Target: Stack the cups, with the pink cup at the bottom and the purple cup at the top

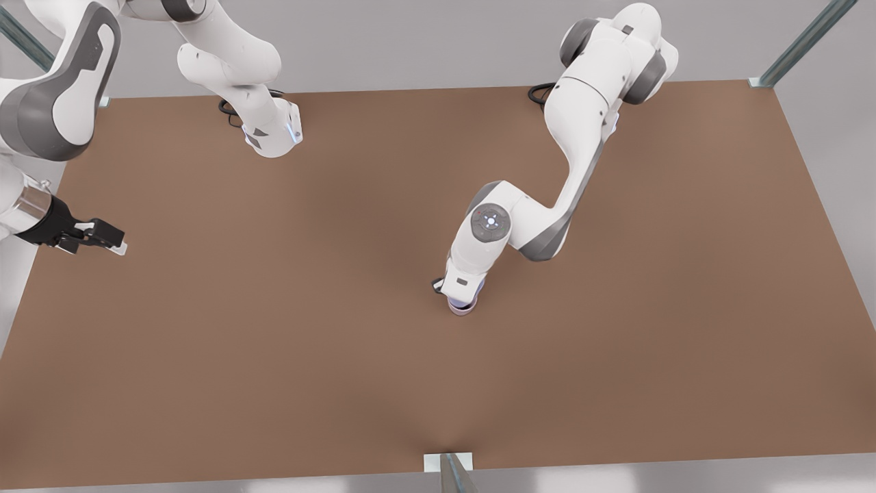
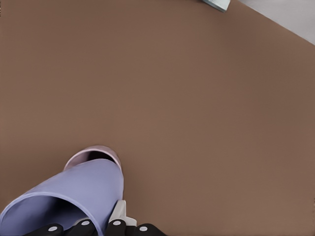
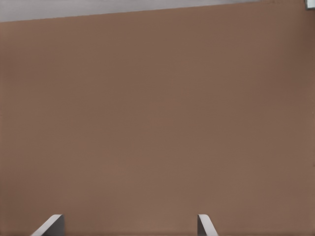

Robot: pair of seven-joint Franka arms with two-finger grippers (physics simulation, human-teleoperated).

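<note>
Holding the purple cup (image 2: 74, 196) by its rim, the left gripper (image 2: 98, 227) stands low over the middle of the tabletop (image 1: 616, 356), its fingers closed across the cup wall. The cup's base hangs directly above, or already enters, the pink cup (image 2: 93, 155), which sits upright on the tabletop; whether the two touch cannot be told. In the front view both cups appear as a small stack beneath the wrist. The right gripper (image 1: 96, 236) waits at the front view's left edge, its fingers (image 3: 49, 226) spread wide and empty. Both cups look light, thin-walled and smooth, so a rim pinch probably suffices, though a tilted cup may jam or tip its partner.
</note>
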